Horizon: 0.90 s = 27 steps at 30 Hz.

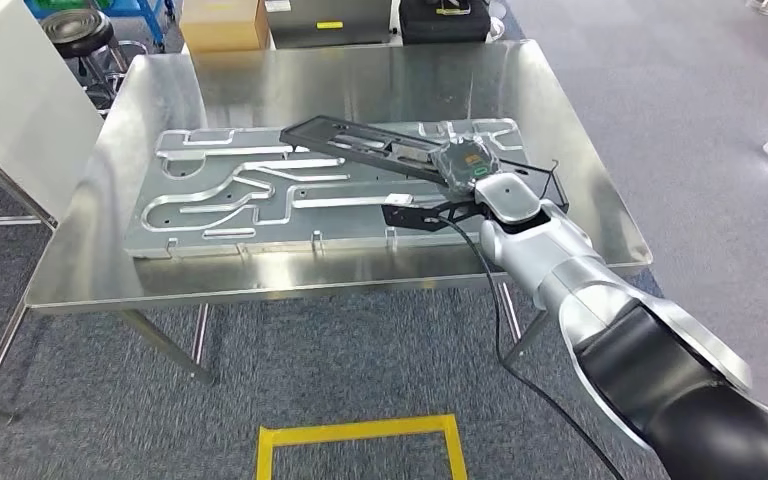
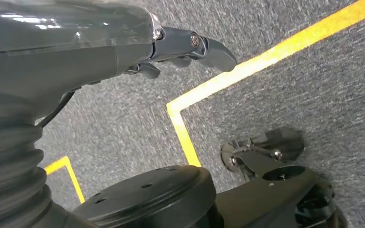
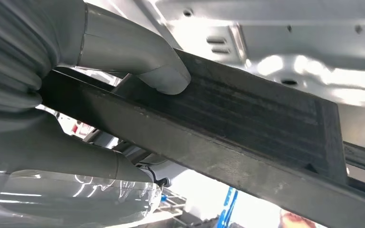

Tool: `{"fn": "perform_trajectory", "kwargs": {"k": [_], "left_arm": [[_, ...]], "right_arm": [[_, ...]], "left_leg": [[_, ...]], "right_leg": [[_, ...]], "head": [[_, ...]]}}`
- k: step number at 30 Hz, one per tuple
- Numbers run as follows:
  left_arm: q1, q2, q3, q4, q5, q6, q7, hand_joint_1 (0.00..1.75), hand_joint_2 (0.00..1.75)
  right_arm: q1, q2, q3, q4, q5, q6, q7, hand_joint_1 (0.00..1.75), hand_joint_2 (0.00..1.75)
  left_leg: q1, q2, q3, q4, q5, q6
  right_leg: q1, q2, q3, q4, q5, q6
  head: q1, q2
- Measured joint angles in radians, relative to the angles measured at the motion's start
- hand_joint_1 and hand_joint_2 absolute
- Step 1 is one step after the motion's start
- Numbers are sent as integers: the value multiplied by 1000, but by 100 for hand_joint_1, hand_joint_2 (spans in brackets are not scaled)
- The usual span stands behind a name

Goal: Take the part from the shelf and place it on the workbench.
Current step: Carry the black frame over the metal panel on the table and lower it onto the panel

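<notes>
Gripping the long black part [image 1: 380, 140] in the right hand [image 1: 475, 172], thumb [image 3: 138, 54] pressing on its flat face, holding it tilted over the grooved metal plate [image 1: 210, 190] on the steel desk [image 1: 110, 270]; left hand [image 2: 190, 47] hanging above grey carpet [image 2: 313, 85], fingers open, holding nothing

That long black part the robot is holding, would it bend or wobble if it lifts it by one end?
Probably not much. The black part reaches out past the right hand over the metal plate without visibly sagging, so it seems stiff. It looks thin with cut-out holes, so likely light. Held near one end, its far end might still dip or swing.
</notes>
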Motion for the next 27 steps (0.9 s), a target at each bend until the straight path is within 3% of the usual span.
{"fn": "perform_trajectory", "kwargs": {"k": [2, 4, 5, 6, 8, 9, 13, 15, 18, 19, 20, 21, 24, 25, 27], "left_arm": [[0, 2, 2, 0, -2, -2, 5, 0, 175], [-4, 6, 4, 0, -2, -4, 11, 0, 175], [-5, 7, 5, 0, -2, -3, 17, 0, 175], [-5, 8, 7, 0, -2, 0, 23, 0, 175], [-1, 10, 11, 0, -1, 9, 34, 0, 175], [1, 10, 14, 1, -1, 13, 37, 0, 175], [4, 10, 20, 1, 9, 26, 26, 0, 0], [7, 10, 22, 1, 9, 34, 23, 0, 0], [11, 14, 25, 1, 8, 54, 32, 0, 0], [12, 15, 27, 1, 9, 61, 32, 0, 0], [12, 16, 30, 1, 12, 67, 33, 0, 0], [13, 17, 33, 1, 15, 71, 33, 0, 0], [13, 17, 43, 2, 21, 78, 41, 0, 0], [13, 17, 45, 3, 23, 77, 43, 0, 0], [13, 17, 49, 4, 26, 69, 45, 0, 0]], "right_arm": [[16, 6, 6, 11, -1, 7, -1, 175, 175], [37, 11, 8, 21, -2, 12, -5, 87, 87], [47, 13, 8, 24, -3, 13, -8, 44, 44], [54, 16, 9, 27, -3, 14, -11, 0, 0], [59, 21, 9, 32, -2, 15, -16, 0, 0], [60, 23, 9, 34, -2, 16, -19, 0, 0], [62, 26, 9, 39, -4, 21, -25, 0, 0], [60, 28, 9, 40, -6, 25, -29, 0, 0], [62, 30, 8, 43, -6, 34, -37, 0, 0], [65, 30, 7, 44, -6, 37, -38, 0, 0], [67, 30, 6, 45, -6, 41, -39, 0, 0], [68, 31, 4, 46, -5, 43, -39, 0, 0], [63, 32, -1, 47, -5, 47, -39, 0, 0], [60, 32, -2, 47, -5, 48, -39, 0, 0], [58, 33, -3, 48, -3, 50, -35, 0, 0]], "left_leg": [[8, 5, -56, 122, -57, -15], [18, 9, -96, 208, -78, -28], [23, 11, -91, 198, -61, -34], [28, 12, -68, 150, -27, -40], [34, 14, -8, 24, 28, -49], [35, 14, 12, -18, 37, -45], [31, 11, 21, -40, 31, -9], [33, 12, 23, -44, 34, 5], [30, 12, 24, -45, 33, 15], [28, 11, 24, -45, 33, 16], [26, 10, 25, -44, 33, 17], [23, 9, 27, -44, 32, 17], [17, 7, 28, -43, 32, 14], [16, 7, 25, -42, 33, 11], [17, 7, 22, -44, 37, 1]], "right_leg": [[-3, -2, 5, -2, -2, 0], [-7, -2, 7, 1, -7, 2], [-10, -1, 7, 5, -10, 5], [-14, 0, 8, 12, -15, 10], [-18, 4, 6, 29, -27, 22], [-18, 6, 3, 37, -31, 29], [-15, 6, -2, 44, -35, 49], [-16, 5, -22, 89, -65, 56], [-15, 5, -115, 281, -151, 59], [-14, 5, -137, 325, -160, 58], [-14, 5, -144, 334, -152, 54], [-12, 5, -130, 300, -125, 49], [-1, 6, -37, 104, -32, 24], [3, 6, -22, 67, -22, 19], [6, 6, -17, 46, -19, 15]], "head": [[0, 0], [0, 0], [0, 0], [0, 0], [0, 0], [0, 0], [0, 0], [0, 0], [0, 0], [0, 0], [0, 0], [0, 0], [0, 0], [0, 0], [0, 0]]}}
